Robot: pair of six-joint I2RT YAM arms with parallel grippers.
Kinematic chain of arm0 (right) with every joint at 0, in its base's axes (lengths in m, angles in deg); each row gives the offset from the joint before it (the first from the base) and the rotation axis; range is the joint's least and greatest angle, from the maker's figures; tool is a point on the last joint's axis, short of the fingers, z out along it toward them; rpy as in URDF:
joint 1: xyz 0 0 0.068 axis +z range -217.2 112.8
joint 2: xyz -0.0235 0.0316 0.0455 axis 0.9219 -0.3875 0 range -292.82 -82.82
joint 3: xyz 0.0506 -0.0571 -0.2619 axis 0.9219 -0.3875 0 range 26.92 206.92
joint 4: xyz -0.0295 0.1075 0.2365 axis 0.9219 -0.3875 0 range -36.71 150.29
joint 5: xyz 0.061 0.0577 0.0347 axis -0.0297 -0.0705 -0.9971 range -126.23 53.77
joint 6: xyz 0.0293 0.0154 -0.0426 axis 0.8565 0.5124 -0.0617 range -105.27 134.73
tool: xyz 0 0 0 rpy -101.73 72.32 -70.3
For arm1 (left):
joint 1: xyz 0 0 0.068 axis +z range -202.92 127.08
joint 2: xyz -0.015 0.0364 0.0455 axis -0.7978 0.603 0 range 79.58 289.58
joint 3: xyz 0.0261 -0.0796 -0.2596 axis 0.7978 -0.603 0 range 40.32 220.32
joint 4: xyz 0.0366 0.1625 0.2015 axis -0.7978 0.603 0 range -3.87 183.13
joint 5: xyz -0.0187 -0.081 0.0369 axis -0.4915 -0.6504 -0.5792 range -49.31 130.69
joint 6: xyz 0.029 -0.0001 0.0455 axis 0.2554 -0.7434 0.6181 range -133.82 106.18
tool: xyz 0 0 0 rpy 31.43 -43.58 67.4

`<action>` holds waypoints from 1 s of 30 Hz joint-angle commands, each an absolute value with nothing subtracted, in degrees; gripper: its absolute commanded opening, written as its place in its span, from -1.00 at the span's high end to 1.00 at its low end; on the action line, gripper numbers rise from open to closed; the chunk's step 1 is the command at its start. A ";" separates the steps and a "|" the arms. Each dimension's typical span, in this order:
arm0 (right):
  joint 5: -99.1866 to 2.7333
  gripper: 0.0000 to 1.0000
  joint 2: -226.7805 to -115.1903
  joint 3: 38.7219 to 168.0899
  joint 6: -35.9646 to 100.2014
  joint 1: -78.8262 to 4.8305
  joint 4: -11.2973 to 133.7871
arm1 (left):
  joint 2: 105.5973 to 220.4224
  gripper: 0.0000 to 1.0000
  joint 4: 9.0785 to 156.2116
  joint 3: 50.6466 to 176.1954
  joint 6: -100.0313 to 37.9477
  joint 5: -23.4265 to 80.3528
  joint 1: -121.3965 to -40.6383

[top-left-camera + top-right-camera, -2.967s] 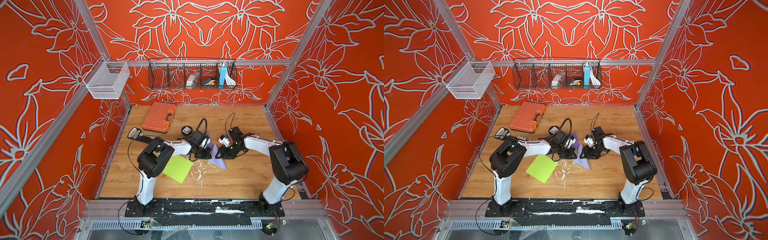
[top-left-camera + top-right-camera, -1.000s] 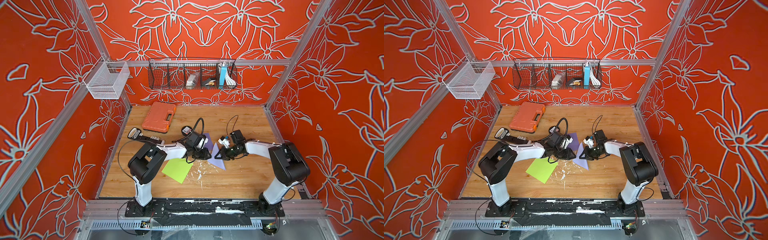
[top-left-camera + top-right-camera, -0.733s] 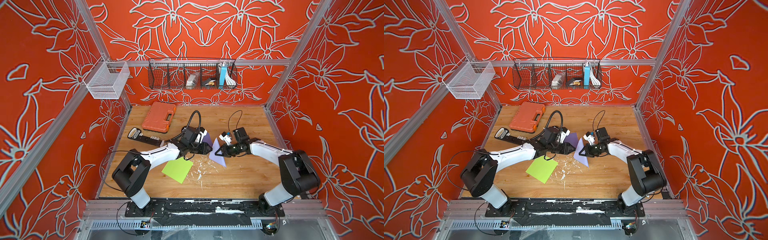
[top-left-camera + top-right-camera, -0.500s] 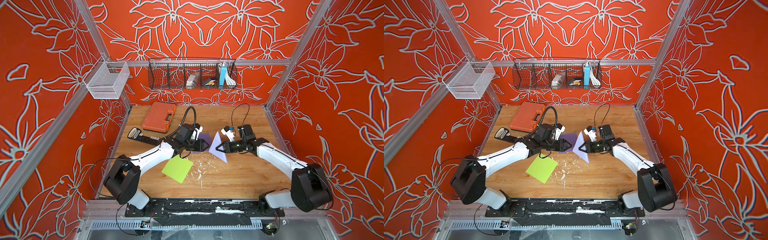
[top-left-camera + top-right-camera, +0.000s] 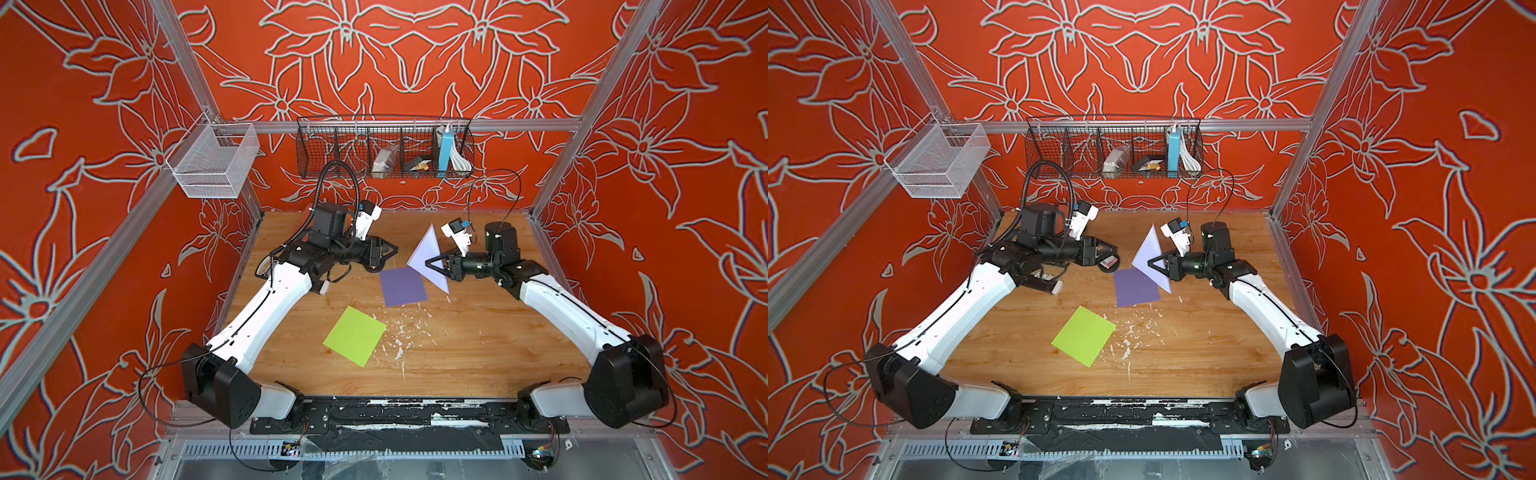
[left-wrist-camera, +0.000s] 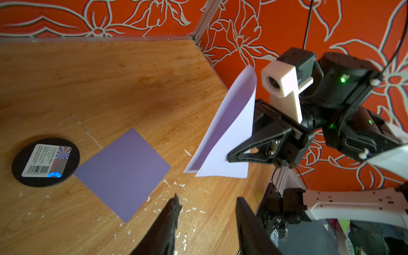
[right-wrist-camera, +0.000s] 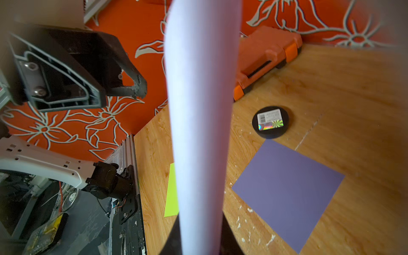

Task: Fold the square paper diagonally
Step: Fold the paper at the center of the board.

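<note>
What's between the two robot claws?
The folded pale paper, pinched in the right claw. The open left claw doesn't touch it. Both top views show this.

Orange walls (image 5: 415, 50) with grey lily outlines close in three sides. A black wire basket (image 5: 324, 153) hangs above the wooden floor (image 5: 478, 345)

Matt folded paper (image 5: 428, 247), scuffed wood-grain tabletop (image 5: 478, 332)

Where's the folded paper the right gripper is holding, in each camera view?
A top view: folded paper raised mid-table, beside the purple square.
A top view: the same, beside the square.
Left wrist: paper pinched in the right gripper, beyond the square.
Right wrist: close blurred strip, mid-picture.
Shared landmark: purple square.
</note>
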State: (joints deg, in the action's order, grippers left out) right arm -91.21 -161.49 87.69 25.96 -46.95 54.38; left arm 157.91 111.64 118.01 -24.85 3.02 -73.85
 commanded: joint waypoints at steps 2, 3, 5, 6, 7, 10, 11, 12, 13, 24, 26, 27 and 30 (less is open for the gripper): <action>-99.52 0.66 -161.12 90.75 18.41 -47.25 56.77 | 154.95 0.11 106.32 112.54 -16.46 -4.30 -74.09; -100.91 0.66 -161.13 90.94 17.44 -47.25 56.70 | 154.59 0.11 105.34 111.75 -15.97 -4.26 -74.04; -102.94 0.68 -160.74 90.99 14.20 -47.25 56.09 | 154.33 0.14 104.51 110.99 -15.46 -4.58 -74.06; -103.23 0.68 -160.58 90.84 12.28 -47.25 55.58 | 154.48 0.14 104.14 110.62 -15.60 -5.19 -74.02; -103.85 0.68 -160.53 90.44 11.02 -47.25 55.83 | 154.77 0.15 103.53 110.18 -16.34 -5.53 -74.04; -104.88 0.69 -160.89 89.50 10.53 -47.25 58.04 | 155.80 0.17 103.30 109.84 -17.86 -4.00 -74.02; -105.68 0.69 -161.11 89.49 10.54 -47.25 58.39 | 156.00 0.18 103.31 109.92 -17.70 -3.87 -74.00; -106.46 0.69 -161.34 89.65 10.53 -47.29 58.54 | 156.05 0.17 102.76 109.73 -17.73 -3.78 -74.01; -106.84 0.69 -161.64 89.75 10.43 -47.25 58.69 | 156.18 0.18 101.92 109.46 -17.91 -3.69 -74.00; -110.62 0.76 -162.98 90.81 10.97 -47.25 58.80 | 158.38 0.37 100.04 110.54 -18.64 -8.04 -74.01; -110.73 0.75 -162.74 90.68 11.25 -47.25 58.84 | 158.57 0.36 99.68 110.54 -18.82 -8.00 -74.01; -110.80 0.75 -162.64 90.64 11.39 -47.25 58.95 | 158.55 0.37 99.58 110.54 -18.85 -8.12 -74.01; -110.93 0.74 -162.30 90.22 12.18 -47.25 59.72 | 158.65 0.38 98.34 110.21 -19.63 -9.60 -74.01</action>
State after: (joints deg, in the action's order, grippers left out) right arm -108.96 -162.63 89.50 11.38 -46.99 57.92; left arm 158.25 100.98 109.66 -19.43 -6.79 -74.07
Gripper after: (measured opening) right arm 0.130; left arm 0.310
